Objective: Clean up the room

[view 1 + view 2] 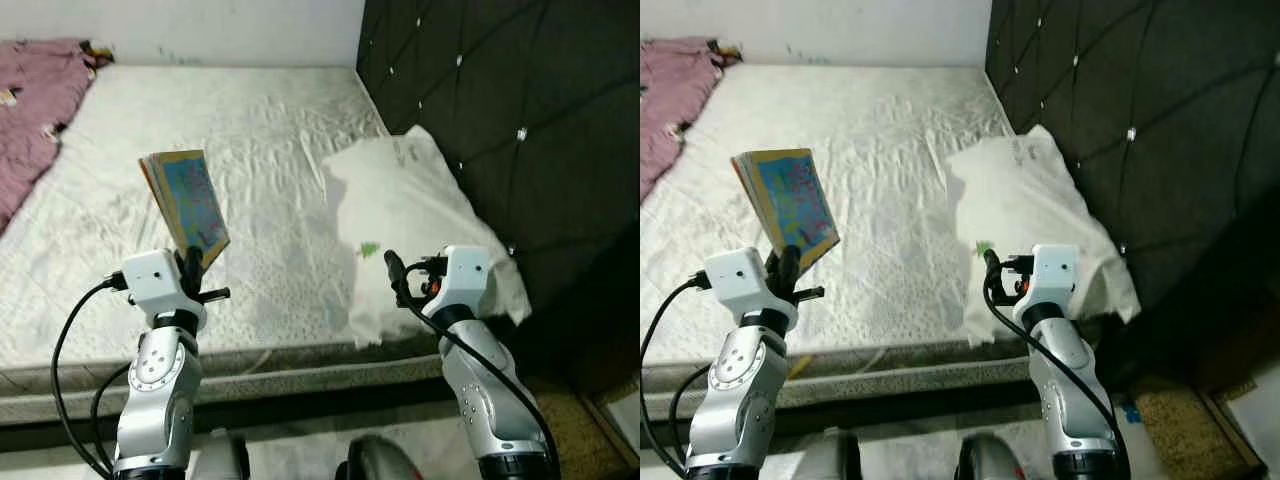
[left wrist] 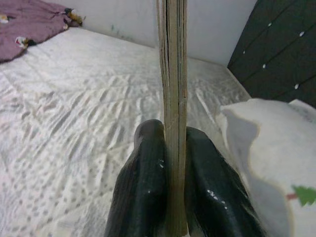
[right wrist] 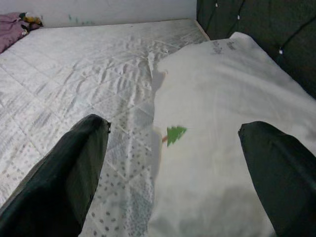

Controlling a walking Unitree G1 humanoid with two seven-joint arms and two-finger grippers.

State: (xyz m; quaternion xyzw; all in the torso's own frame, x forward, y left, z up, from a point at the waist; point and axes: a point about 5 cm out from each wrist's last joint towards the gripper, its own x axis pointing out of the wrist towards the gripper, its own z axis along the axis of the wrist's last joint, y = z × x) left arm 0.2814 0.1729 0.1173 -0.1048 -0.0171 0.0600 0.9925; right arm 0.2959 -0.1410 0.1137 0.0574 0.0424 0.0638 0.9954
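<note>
A thin book (image 1: pixel 188 203) with a colourful blue cover stands upright above the near edge of the bed (image 1: pixel 230 140). My left gripper (image 1: pixel 192 264) is shut on its lower edge; in the left wrist view both black fingers (image 2: pixel 143 187) pinch the book, one on each cover. My right gripper (image 1: pixel 393 272) is open over the near corner of a white pillow (image 1: pixel 410 215), and its wrist view shows the fingers (image 3: pixel 64 177) wide apart above the pillow's (image 3: pixel 222 148) small green tree print (image 3: pixel 175 134).
A purple blanket (image 1: pixel 30 115) lies bunched at the bed's far left. A dark tufted headboard (image 1: pixel 500 100) rises on the right, with a white wall behind the bed. The mattress edge (image 1: pixel 300 375) runs just below my grippers.
</note>
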